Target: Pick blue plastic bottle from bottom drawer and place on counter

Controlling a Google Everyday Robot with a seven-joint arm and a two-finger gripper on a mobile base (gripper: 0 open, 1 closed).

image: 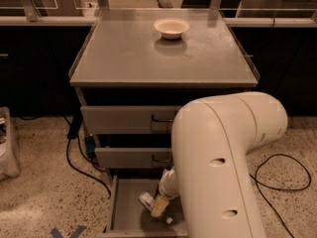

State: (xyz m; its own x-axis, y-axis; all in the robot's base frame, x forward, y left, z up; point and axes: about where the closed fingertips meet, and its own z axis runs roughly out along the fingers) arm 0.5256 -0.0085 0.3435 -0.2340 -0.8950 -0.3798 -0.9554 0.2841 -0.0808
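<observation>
The bottom drawer (126,213) stands pulled open at the foot of the grey cabinet. The blue plastic bottle (145,199) lies on the drawer's floor, small and pale, partly hidden by my arm. My gripper (158,206) is down inside the drawer, right beside the bottle and touching or nearly touching it. My big white arm housing (223,167) fills the lower right and hides the right part of the drawer. The counter (124,53) is the broad grey cabinet top above.
A white bowl (171,27) sits at the back of the counter. Two wider drawers (124,119) with black loop handles are above the open one. Black cables (79,167) run on the speckled floor on both sides. A pale bin (7,148) stands at the left edge.
</observation>
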